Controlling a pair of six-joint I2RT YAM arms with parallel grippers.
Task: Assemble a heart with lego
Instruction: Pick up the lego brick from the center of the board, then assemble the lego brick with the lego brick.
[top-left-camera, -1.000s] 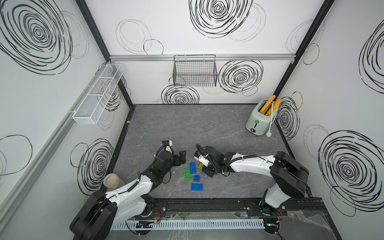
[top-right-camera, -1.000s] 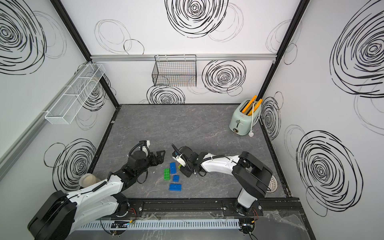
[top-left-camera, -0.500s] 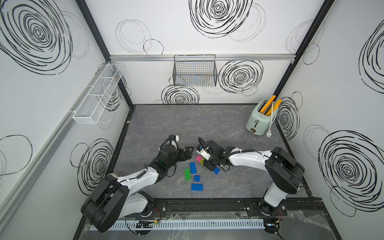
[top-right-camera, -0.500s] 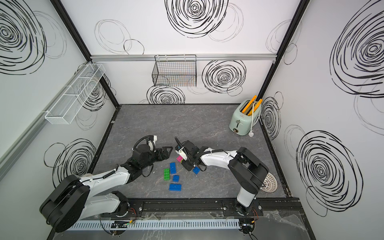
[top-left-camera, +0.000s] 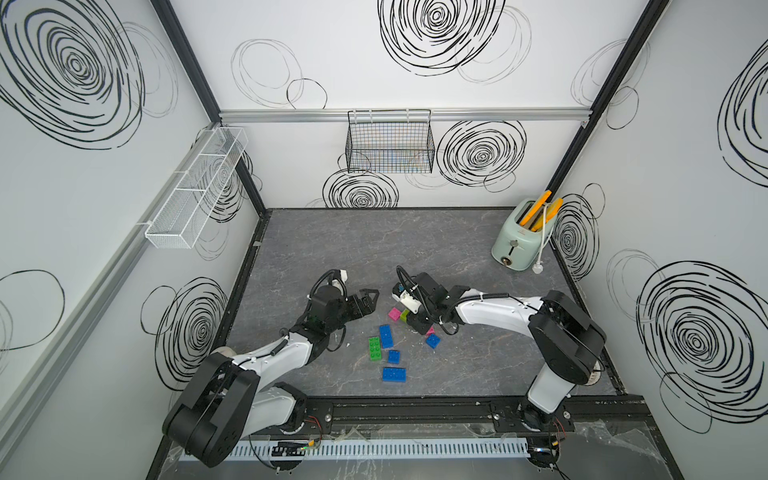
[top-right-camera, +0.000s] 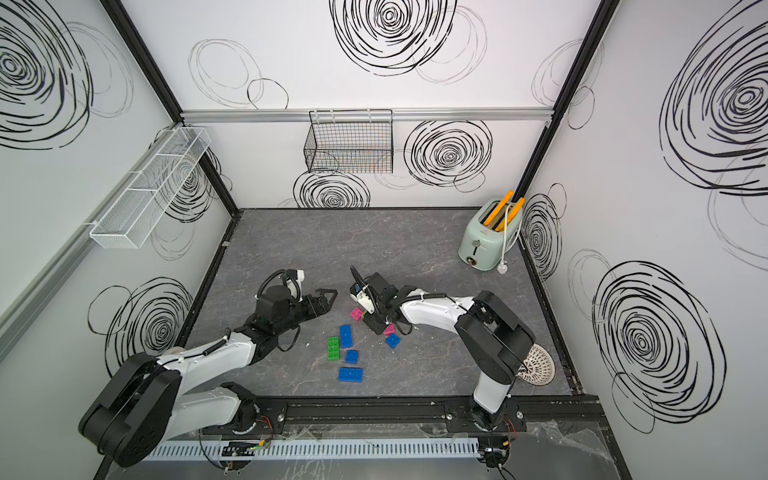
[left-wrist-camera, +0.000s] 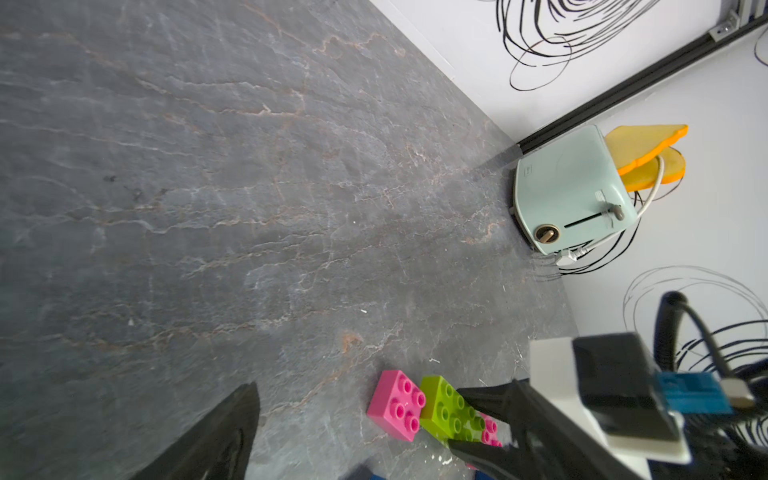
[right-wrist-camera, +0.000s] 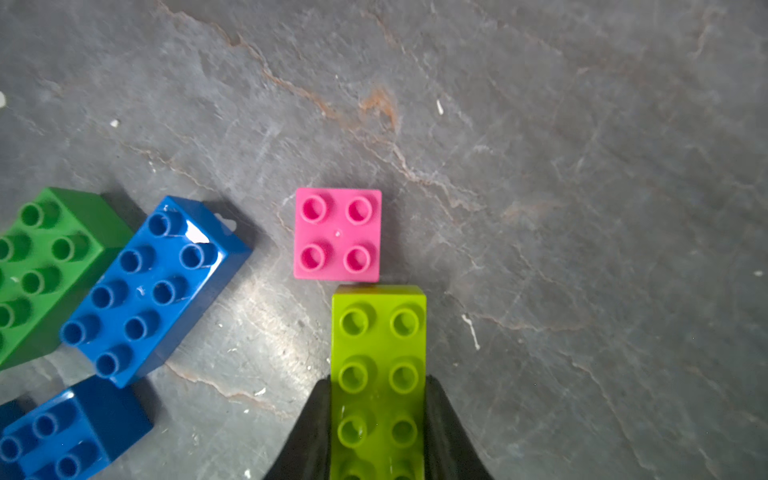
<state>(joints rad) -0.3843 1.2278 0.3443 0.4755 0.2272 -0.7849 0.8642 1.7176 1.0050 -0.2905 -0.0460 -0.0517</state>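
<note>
The lego lies as loose bricks on the grey floor; no heart shows. My right gripper (right-wrist-camera: 378, 384) is shut on a lime oblong brick (right-wrist-camera: 378, 345), whose free end touches a pink square brick (right-wrist-camera: 337, 234). In both top views the gripper (top-left-camera: 415, 322) (top-right-camera: 372, 322) is low over the lime brick (top-left-camera: 405, 314), beside the pink brick (top-left-camera: 394, 314) (top-right-camera: 356, 313). A second pink brick (top-left-camera: 431, 331) and a blue square brick (top-left-camera: 433, 340) lie by it. My left gripper (top-left-camera: 368, 299) (top-right-camera: 328, 297) stands open, left of the pink brick, holding nothing.
A blue oblong brick (top-left-camera: 386, 336), a green one (top-left-camera: 375, 348), a small blue one (top-left-camera: 394, 356) and another blue oblong (top-left-camera: 394, 374) lie nearer the front. A mint toaster (top-left-camera: 521, 239) stands at the back right. A wire basket (top-left-camera: 390, 141) hangs on the back wall.
My left gripper has moved away from the bricks toward the back, still open. The right gripper has shifted slightly with the lime brick, uncovering the pink and blue square bricks.
</note>
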